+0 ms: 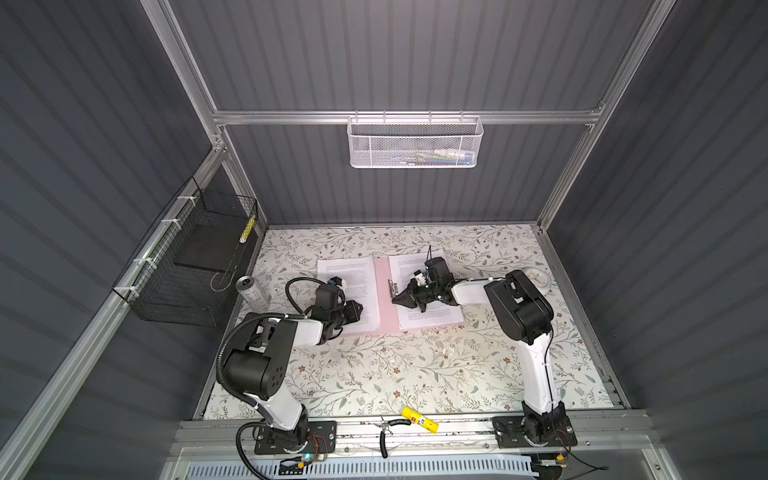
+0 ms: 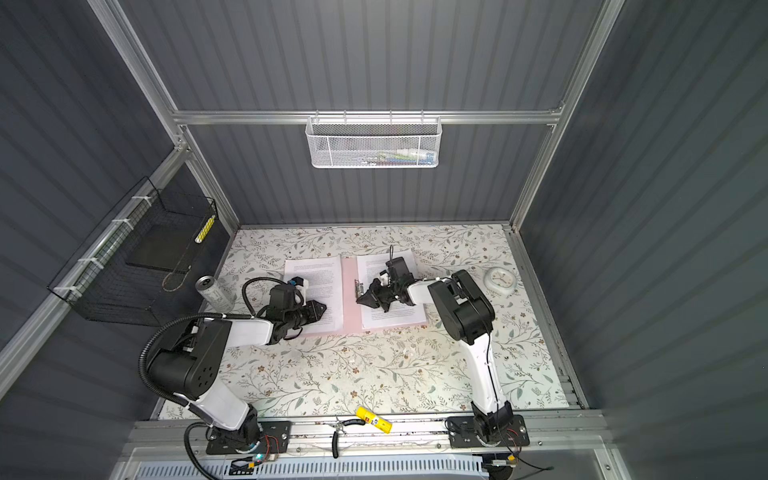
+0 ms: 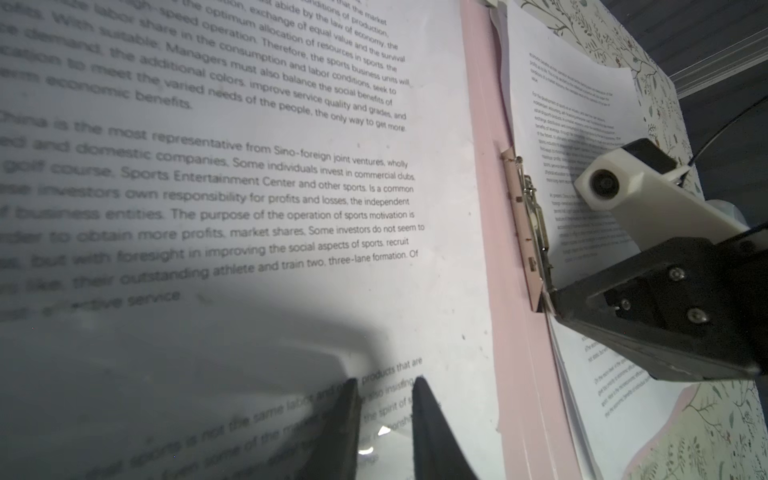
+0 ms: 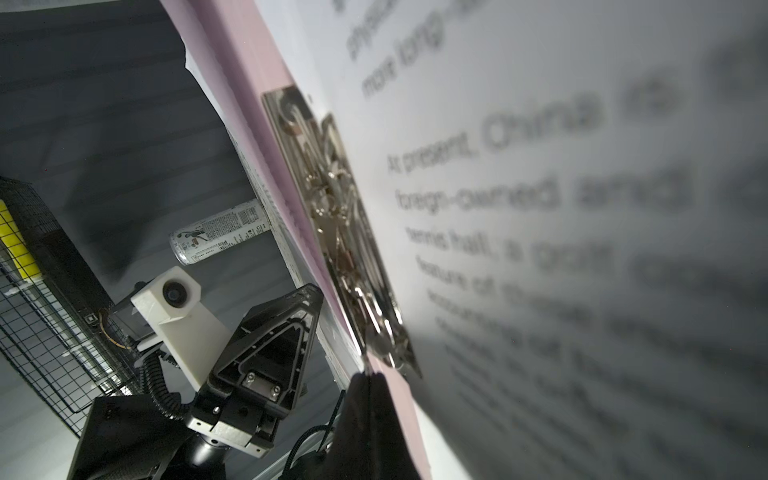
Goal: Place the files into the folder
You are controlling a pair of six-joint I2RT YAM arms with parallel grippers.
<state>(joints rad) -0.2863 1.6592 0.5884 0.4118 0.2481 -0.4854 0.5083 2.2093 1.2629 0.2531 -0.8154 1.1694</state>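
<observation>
The folder point(image 1: 383, 309) lies open, its spine along the bench's point(image 1: 395, 374) 12-to-6 o'clock line, with files point(image 1: 432, 320) on both halves. The right fingers point(image 1: 397, 299), shut and empty, touch the clip's point(image 1: 392, 286) 6 o'clock end. The left fingers point(image 3: 432, 432), barely apart, grip nothing visible. This looks like the clipping step; next, open both grippers.

The files point(image 3: 249, 187) were thin white paper, matt, with black print. The folder point(image 3: 488, 124) was pale pink, smooth, low sheen; plastic or card, could not tell which. The clip point(image 4: 345, 232) was bright polished metal, mirror-like. The desk point(image 1: 374, 374) carried a matt floral-printed covering. The left pincer point(image 3: 386, 388) looked like matt black plastic. The can point(image 4: 220, 232) was glossy printed metal. The side basket point(image 1: 166, 299) was black wire mesh.
</observation>
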